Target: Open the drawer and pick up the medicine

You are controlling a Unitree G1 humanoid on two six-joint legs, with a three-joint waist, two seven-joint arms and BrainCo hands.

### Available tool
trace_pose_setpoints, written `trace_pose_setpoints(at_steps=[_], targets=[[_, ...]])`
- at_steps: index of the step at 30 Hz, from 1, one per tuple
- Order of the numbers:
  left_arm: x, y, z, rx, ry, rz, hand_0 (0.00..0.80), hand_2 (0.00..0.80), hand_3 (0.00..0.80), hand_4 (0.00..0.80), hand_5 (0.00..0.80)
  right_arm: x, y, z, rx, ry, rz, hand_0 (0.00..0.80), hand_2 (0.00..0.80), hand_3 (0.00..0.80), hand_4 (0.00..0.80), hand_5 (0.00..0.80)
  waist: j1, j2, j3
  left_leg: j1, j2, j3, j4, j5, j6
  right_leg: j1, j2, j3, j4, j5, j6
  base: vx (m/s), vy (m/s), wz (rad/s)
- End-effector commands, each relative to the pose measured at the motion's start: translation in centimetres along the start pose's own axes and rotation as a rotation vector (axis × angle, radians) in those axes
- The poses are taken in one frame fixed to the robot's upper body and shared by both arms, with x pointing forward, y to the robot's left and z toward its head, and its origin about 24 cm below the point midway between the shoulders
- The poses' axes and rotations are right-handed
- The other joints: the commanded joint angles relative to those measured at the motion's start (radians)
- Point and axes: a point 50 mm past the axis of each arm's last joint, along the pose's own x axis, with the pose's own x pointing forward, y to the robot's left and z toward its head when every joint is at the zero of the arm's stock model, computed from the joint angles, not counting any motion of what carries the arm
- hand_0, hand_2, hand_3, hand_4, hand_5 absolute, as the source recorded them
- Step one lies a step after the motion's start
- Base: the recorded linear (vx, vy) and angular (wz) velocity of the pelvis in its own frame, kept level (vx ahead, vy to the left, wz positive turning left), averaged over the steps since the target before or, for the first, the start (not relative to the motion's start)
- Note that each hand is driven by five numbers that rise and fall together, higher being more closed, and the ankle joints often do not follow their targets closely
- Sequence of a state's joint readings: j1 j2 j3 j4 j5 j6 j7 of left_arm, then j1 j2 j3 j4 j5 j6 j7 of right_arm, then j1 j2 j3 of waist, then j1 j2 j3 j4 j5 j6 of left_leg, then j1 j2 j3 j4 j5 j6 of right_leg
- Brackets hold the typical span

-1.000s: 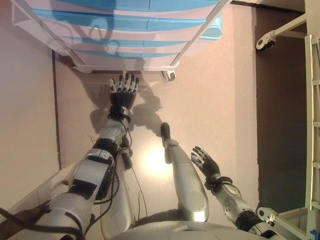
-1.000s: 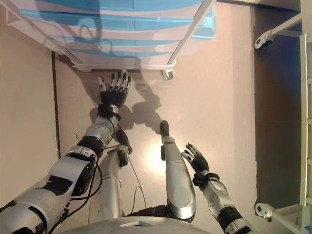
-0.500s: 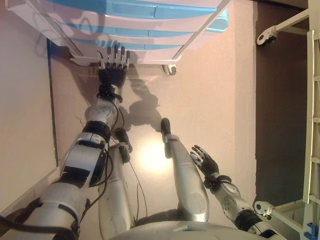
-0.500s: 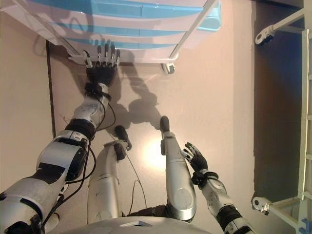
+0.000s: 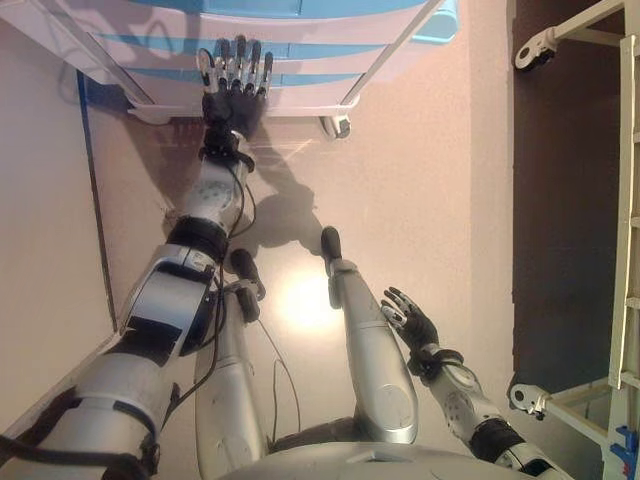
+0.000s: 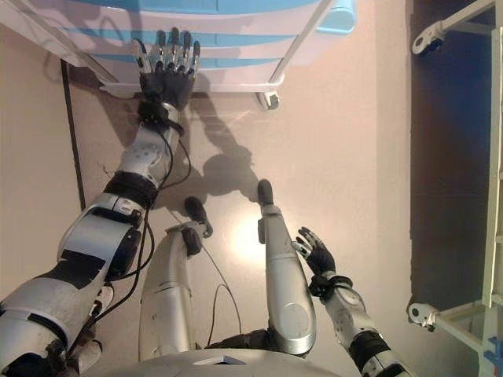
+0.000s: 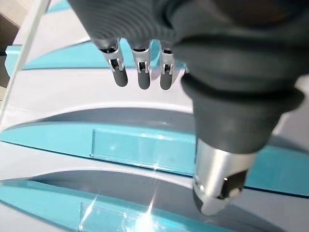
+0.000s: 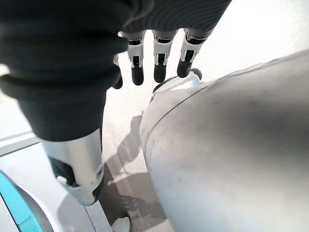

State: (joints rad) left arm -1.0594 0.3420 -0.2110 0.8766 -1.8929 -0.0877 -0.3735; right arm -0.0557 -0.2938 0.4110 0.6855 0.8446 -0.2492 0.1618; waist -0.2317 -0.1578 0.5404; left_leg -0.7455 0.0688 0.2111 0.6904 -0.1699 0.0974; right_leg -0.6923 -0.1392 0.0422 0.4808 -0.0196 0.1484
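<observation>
A white wheeled cabinet with blue drawers (image 5: pixel 320 52) stands at the far edge of the head views, all its drawers closed. My left hand (image 5: pixel 232 95) is stretched out to it, open, its straight fingers (image 7: pixel 140 77) spread before the lower drawer fronts. In the left wrist view a blue drawer front with a clear handle plate (image 7: pixel 140 147) lies just past the fingers and thumb (image 7: pixel 217 186); I cannot tell whether they touch it. My right hand (image 5: pixel 412 322) hangs low beside my body, open and holding nothing. No medicine shows in any view.
The cabinet's caster (image 5: pixel 333 126) rests on the pale floor. A white rack (image 5: pixel 625 200) with its own caster (image 5: pixel 535 47) stands on the right over a dark floor strip (image 5: pixel 560 220). A dark seam (image 5: pixel 92 200) runs along the floor on the left.
My left hand has moved forward and up, from the floor below the cabinet's base to the lower drawer fronts. The right hand has stayed low at my side.
</observation>
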Motion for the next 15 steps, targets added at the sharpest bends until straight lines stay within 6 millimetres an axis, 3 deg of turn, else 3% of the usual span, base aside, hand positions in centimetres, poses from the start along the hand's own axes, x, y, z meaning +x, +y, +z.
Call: trace_pose_setpoints(at_steps=[1, 9, 15], targets=[[1.7, -3.8, -0.9, 0.022, 0.038, -0.154, 0.000, 0.000, 0.000, 0.000, 0.000, -1.3, -1.5, 0.2, -0.023, -0.021, -0.008, 0.000, 0.000, 0.000, 0.000, 0.000, 0.004, 0.051, -0.020, 0.101, -0.045, -0.049, -0.146, -0.044, -0.021, -0.049, 0.048, -0.014, 0.087, 0.091, -0.044, 0.000, 0.000, 0.00], [1.8, -5.2, -2.5, 0.042, 0.068, -0.194, 0.000, 0.000, 0.000, 0.000, 0.000, -1.6, -2.0, 0.4, -0.041, -0.022, -0.014, 0.000, 0.000, 0.000, 0.000, 0.000, 0.002, 0.073, -0.020, 0.130, -0.060, -0.045, -0.173, -0.032, -0.024, -0.034, 0.036, -0.010, 0.074, 0.103, -0.042, 0.001, 0.005, 0.01], [2.3, -6.1, -2.4, 0.064, 0.056, -0.191, 0.000, 0.000, 0.000, 0.000, 0.000, -1.7, -2.2, 0.4, -0.038, -0.028, -0.036, 0.000, 0.000, 0.000, 0.000, 0.000, -0.002, 0.075, -0.020, 0.148, -0.061, -0.042, -0.184, -0.026, -0.026, -0.022, 0.031, -0.012, 0.066, 0.108, -0.043, 0.000, 0.004, 0.01]])
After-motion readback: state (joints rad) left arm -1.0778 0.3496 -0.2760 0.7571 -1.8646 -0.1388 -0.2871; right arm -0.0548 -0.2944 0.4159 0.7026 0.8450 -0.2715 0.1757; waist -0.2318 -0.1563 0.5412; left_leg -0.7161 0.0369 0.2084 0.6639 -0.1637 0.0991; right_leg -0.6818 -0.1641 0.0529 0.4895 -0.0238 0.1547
